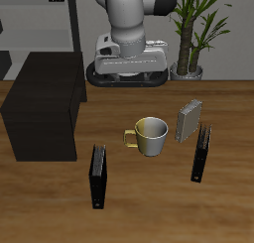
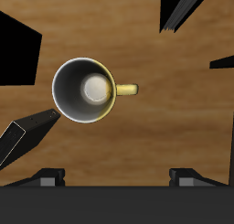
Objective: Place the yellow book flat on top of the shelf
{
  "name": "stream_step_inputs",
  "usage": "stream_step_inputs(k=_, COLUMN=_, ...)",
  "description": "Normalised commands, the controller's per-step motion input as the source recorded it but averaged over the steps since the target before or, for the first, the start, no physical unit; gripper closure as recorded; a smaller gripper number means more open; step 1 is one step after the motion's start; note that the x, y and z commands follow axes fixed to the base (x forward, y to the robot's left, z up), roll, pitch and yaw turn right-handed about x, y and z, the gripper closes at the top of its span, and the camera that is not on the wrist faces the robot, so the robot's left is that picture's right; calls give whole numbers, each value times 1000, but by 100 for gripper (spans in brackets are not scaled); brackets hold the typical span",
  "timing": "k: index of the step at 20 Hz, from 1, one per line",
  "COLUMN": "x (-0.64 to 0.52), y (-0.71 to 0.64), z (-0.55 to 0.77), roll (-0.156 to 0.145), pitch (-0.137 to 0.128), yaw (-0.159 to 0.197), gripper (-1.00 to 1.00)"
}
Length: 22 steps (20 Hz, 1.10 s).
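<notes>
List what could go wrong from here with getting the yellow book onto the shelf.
1. The small tan-grey yellow book stands upright between the yellow-white ceramic mug and a thin black book, so descending fingers may knock either.
2. The wrist view is centred on the mug, not the book: a grasp here would hit the wrong thing.
3. The big matte black shelf sits across the table, so the book could slip during a long carry.

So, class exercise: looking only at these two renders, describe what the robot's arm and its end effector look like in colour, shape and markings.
The arm is a chunky rounded column of glossy light-grey segments, with a darker joint seam, ending in a pale gripper body in front of a black oval foot. No cables or markings are visible. In the wrist view, the end effector shows only as a dark grey body edge with two small dark finger tips; little else can be told.
</notes>
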Motion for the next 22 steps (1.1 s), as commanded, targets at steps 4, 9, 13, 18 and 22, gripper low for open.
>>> stream_step_inputs(k=4, x=72, y=-119, z=19, roll=-33, pitch=-2, yaw=-5, gripper=-100)
stream_step_inputs(k=9, x=26, y=-65, z=43, roll=-50, pitch=-15, yaw=-42, gripper=-100)
stream_step_inputs(k=13, x=-95, y=267, z=-70, roll=19, pitch=-27, yaw=-97, gripper=-100)
stream_step_inputs(k=18, x=-206, y=475, z=-79, roll=0, pitch=-51, yaw=-91, gripper=-100)
stream_step_inputs(k=22, x=-70, y=433, z=-115, roll=29, pitch=-14, yaw=-33, gripper=-100)
